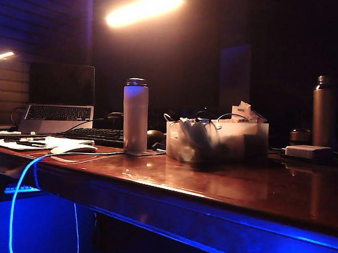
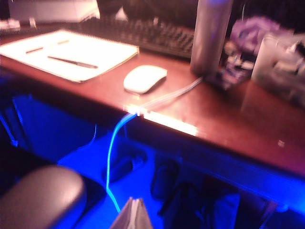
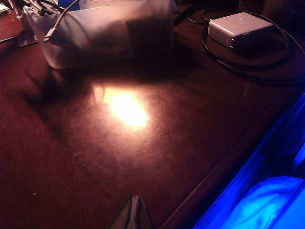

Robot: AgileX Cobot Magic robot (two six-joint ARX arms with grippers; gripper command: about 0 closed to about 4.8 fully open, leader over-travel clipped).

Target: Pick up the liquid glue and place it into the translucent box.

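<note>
1. The left gripper [image 2: 133, 214] shows only as a pale tip at the edge of its wrist view, its fingers pressed together into one point with nothing between them. It hangs off the table, out over the blue-lit floor, which suggests an arm drawn back from the work.

2. The right gripper [image 3: 135, 210] is likewise a dark closed wedge, fingers together and empty. It sits low over the bare wood near the table's front edge, well short of anything to grasp.

3. Neither arm appears in the exterior view, so both seem parked clear of the desktop.

4. The translucent box [image 1: 215, 140] stands upright on the table [image 1: 222, 189], right of centre, with cables and papers showing over its rim. From the right wrist the translucent box [image 3: 102, 33] lies ahead, a cable end draped down its wall.

5. The liquid glue cannot be made out as a separate object in any view. The contents behind the box's frosted wall are dark and indistinct, so it may already lie inside; that is a judgement, not something seen.

6. Other items sit where desk use would leave them: a tall frosted bottle [image 1: 135, 116] left of the box, a white mouse [image 2: 145, 78], a cable beside it running off the edge, a notepad [image 2: 66, 55] with a pen, and a white power block [image 3: 240, 29] ringed by its cord.
</note>
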